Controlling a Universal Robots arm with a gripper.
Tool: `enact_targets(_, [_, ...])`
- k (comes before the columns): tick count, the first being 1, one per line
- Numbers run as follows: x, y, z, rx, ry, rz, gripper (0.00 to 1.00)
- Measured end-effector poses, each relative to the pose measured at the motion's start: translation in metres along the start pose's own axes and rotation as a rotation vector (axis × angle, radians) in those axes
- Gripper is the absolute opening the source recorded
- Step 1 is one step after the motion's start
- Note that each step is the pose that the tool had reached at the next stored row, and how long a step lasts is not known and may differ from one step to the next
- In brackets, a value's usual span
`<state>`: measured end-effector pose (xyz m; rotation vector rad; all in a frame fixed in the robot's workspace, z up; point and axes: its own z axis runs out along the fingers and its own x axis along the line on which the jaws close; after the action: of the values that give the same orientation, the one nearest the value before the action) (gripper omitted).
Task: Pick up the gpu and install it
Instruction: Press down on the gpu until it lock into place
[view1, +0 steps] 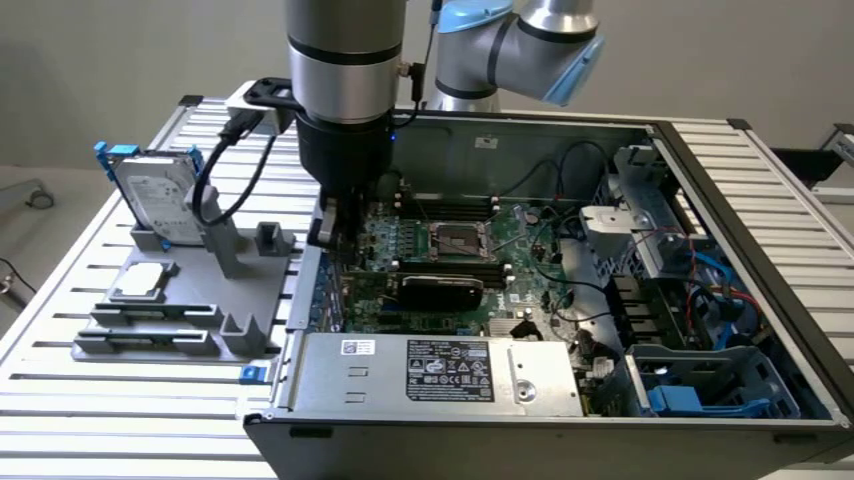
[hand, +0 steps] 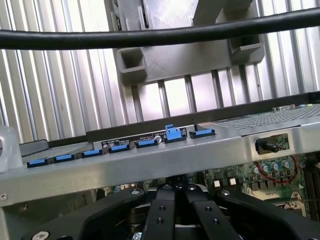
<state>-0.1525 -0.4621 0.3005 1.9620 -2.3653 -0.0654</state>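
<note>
A: Where is the gpu (view1: 434, 291) sitting?

B: It is lying inside the open case (view1: 747, 180), on the motherboard (view1: 527, 240) just below the CPU socket (view1: 457, 240), its black shroud facing up. From the socket it is at six o'clock.

A: And the gripper (view1: 331, 228)?

B: It is hanging at the case's wall on the exterior view's left, at about ten o'clock from the gpu and apart from it. In the wrist view its fingers (hand: 161, 212) are pressing together (no gap showing between them), and nothing is showing between them.

A: What is lying around the case?

B: The power supply (view1: 434, 372) is sitting at six o'clock from the gpu, with a blue bay (view1: 707, 385) at four o'clock. Outside, at nine o'clock, a grey fixture (view1: 180, 300) is standing on the slatted table (view1: 80, 400), holding a hard drive (view1: 158, 200) upright in a blue frame and a small silver chip (view1: 144, 281) lying flat.

A: Anything else in the wrist view?

B: A black cable (hand: 160, 34) is crossing it, and blue clips (hand: 120, 148) are lining the case edge.
</note>
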Motion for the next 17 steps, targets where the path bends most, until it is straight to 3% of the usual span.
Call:
enact_targets(8, [-0.0003,0.0002,-0.0012,-0.0128,0.0019,0.004,0.11])
enact_targets(17, [-0.0008,-0.0022,-0.0014,-0.0150,0.0004,0.004,0.11])
